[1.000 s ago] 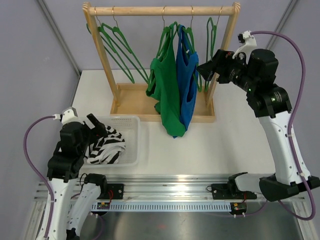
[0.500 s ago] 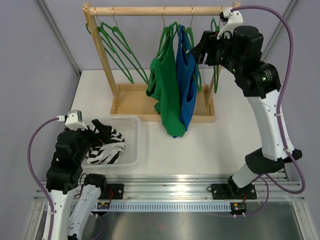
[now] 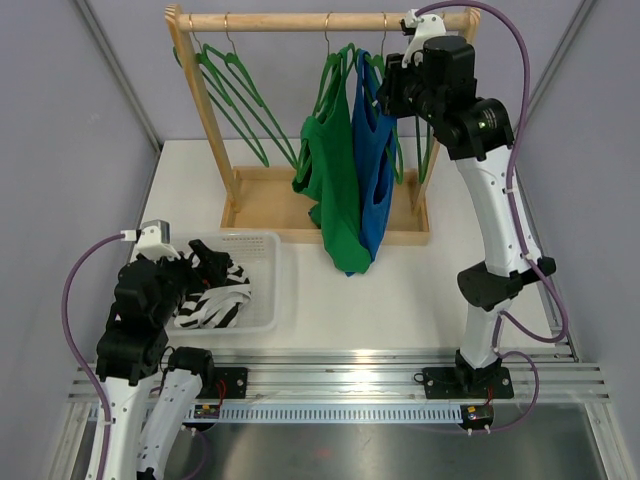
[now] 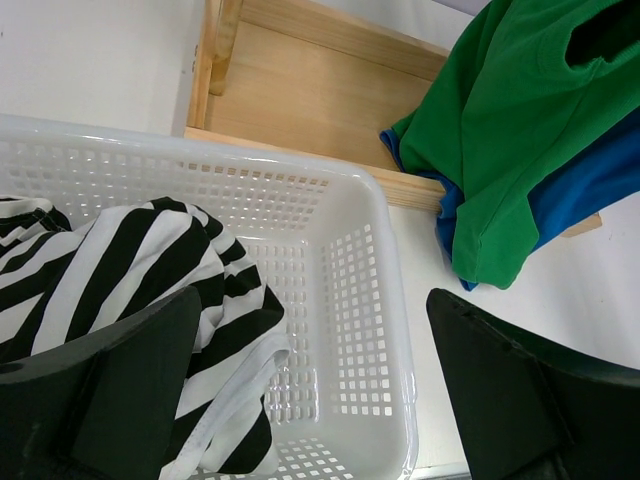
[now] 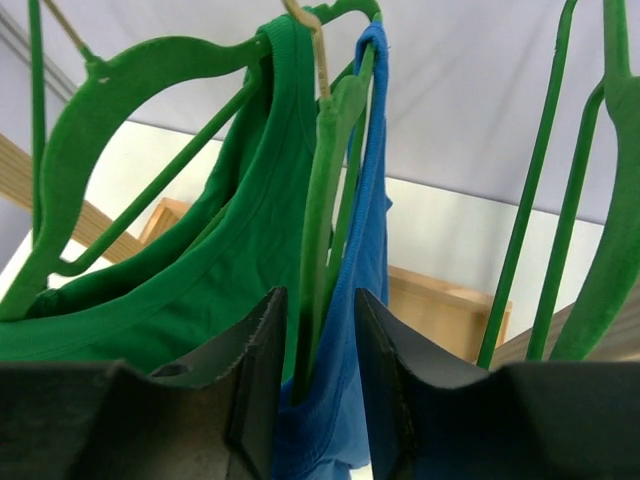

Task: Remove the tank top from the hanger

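A blue tank top hangs on a green hanger from the wooden rail, close beside a green tank top. My right gripper is up at the blue top's shoulder. In the right wrist view its jaws stand narrow on either side of the hanger arm and the blue strap. The strap touches the right jaw, and a thin gap shows at the left jaw. The green top lies just left of them. My left gripper hangs wide open over the basket, holding nothing.
A white basket at the front left holds a black-and-white striped garment. The wooden rack stands on a base tray. Empty green hangers hang at the left and right.
The right arm swung left to the rail, and its jaws narrowed around the blue top's strap and hanger. The left arm shifted slightly over the basket, still open.
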